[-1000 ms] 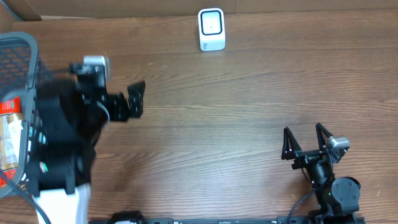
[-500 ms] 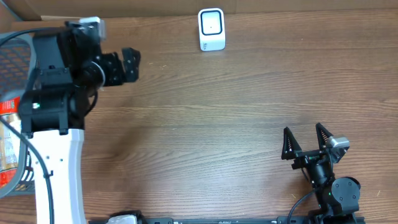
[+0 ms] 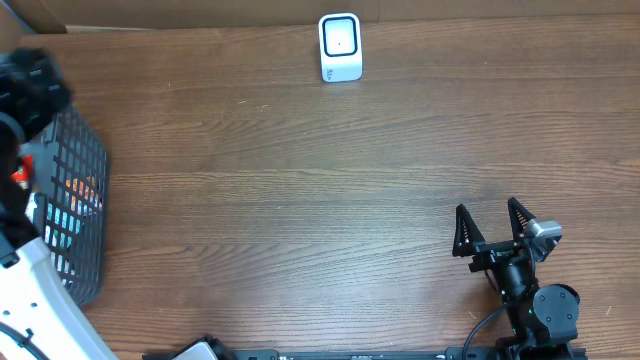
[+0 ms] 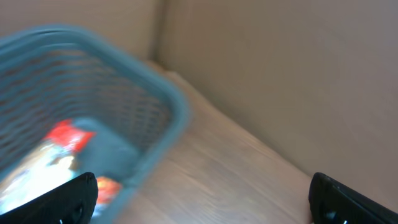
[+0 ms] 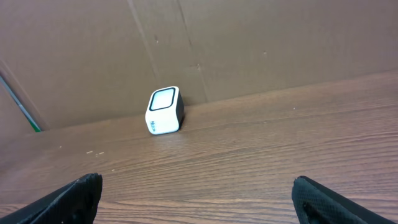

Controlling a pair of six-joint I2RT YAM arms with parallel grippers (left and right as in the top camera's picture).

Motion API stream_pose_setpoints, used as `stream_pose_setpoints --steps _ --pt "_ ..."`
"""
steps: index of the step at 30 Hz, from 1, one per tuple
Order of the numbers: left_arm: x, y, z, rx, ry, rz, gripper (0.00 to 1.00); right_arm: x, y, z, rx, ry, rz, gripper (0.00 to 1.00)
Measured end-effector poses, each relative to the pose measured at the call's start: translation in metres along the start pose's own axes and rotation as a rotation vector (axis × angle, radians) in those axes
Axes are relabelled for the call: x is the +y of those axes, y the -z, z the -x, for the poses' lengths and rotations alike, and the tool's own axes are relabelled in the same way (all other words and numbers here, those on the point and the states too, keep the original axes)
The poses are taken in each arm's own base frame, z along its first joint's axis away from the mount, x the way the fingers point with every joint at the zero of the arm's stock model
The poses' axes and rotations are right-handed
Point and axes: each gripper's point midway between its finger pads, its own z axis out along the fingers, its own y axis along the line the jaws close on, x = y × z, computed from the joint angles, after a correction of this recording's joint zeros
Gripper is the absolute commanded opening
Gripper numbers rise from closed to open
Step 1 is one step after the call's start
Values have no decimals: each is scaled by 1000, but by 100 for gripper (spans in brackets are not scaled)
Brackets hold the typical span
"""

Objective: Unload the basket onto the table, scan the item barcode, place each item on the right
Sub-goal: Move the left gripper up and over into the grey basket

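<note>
A white barcode scanner point(image 3: 340, 46) stands upright at the table's far edge, also seen in the right wrist view point(image 5: 165, 111). At the left edge is a dark mesh basket point(image 3: 88, 170) holding red and orange packaged items point(image 3: 78, 192). They appear blurred in the left wrist view point(image 4: 67, 138). My left gripper point(image 4: 202, 208) is open and empty, hanging over the table beside the basket's rim point(image 4: 168, 106). My right gripper point(image 3: 492, 228) is open and empty near the front right, facing the scanner from far off.
Brown cardboard walls point(image 5: 249, 43) close off the back of the wooden table point(image 3: 320, 180). The left arm's white forearm point(image 3: 30, 300) fills the front left corner.
The left arm has swung left and back, from the table's left-middle to the basket at the left edge. The right arm has not moved.
</note>
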Motion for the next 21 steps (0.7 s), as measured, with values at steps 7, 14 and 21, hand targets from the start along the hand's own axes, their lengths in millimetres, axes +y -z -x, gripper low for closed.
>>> stream_pose_setpoints --steps 7,14,21 --pt "74 11 24 -108 210 240 100 0 0 0 0 0 0 100" --pt "101 -16 27 -93 221 311 98 0 0 0 0 0 0 100" --pt "131 -93 -8 107 121 360 97 0 0 0 0 0 0 100"
